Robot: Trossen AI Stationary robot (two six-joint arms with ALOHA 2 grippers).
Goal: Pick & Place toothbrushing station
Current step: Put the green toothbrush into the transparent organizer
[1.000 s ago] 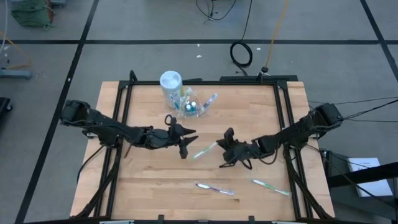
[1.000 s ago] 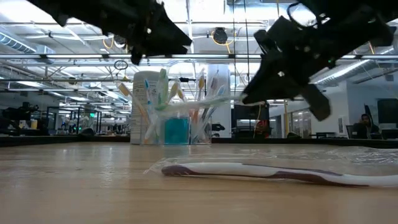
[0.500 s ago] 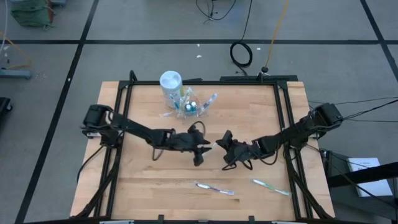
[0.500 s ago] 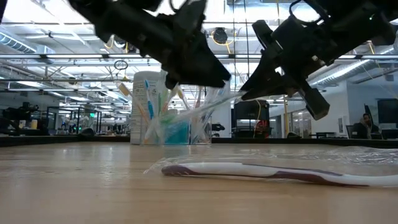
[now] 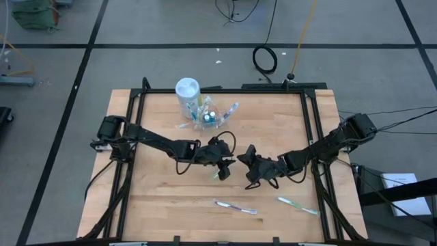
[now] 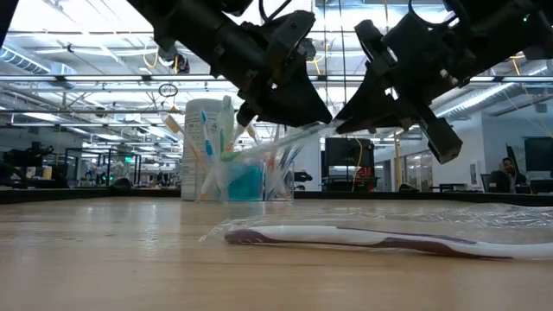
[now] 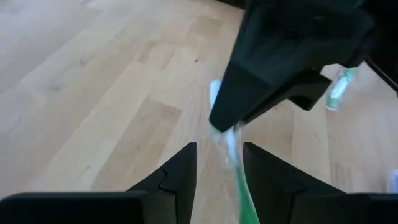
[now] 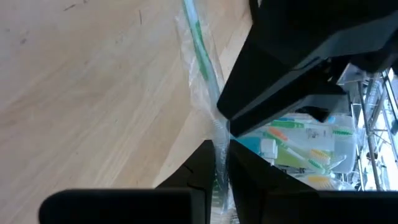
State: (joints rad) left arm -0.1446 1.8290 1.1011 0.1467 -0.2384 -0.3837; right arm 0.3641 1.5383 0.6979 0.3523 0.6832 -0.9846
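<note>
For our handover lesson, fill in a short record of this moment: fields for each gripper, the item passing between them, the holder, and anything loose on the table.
right gripper: shut on the wrapped green toothbrush, held in the air over mid-table
left gripper: fingers open around the same toothbrush, not yet closed
holder: clear, at the table's far side, full of toothbrushes, beside a white cup
loose on table: purple toothbrush; second green toothbrush, both near the front edge

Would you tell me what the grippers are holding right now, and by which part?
The right gripper pinches one end of a wrapped green toothbrush. The left gripper straddles its middle, fingers apart.
</note>
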